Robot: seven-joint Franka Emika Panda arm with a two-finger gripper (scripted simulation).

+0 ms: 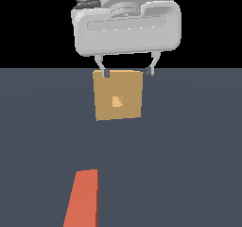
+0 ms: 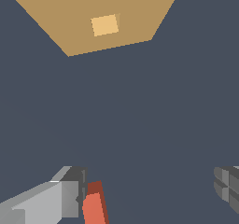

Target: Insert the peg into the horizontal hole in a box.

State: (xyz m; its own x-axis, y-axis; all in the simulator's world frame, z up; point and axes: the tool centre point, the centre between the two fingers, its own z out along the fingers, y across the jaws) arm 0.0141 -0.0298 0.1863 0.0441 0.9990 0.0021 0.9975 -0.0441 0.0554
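Observation:
The tan box (image 1: 127,86) stands on the dark floor with its small squarish hole (image 1: 116,101) facing the exterior camera. It also shows in the wrist view (image 2: 140,13), with the hole (image 2: 104,24) lighter orange inside. The orange-red peg (image 1: 84,197) lies on the floor nearer the exterior camera, running out of the frame's lower edge. Its pale end is out of view. My gripper (image 1: 127,73) hangs high over the scene, open and empty. In the wrist view the gripper (image 2: 149,190) is wide open, and the peg (image 2: 94,206) shows just beside one finger (image 2: 67,197).
The dark grey floor (image 1: 189,150) spreads around the box and the peg. Nothing else shows on it.

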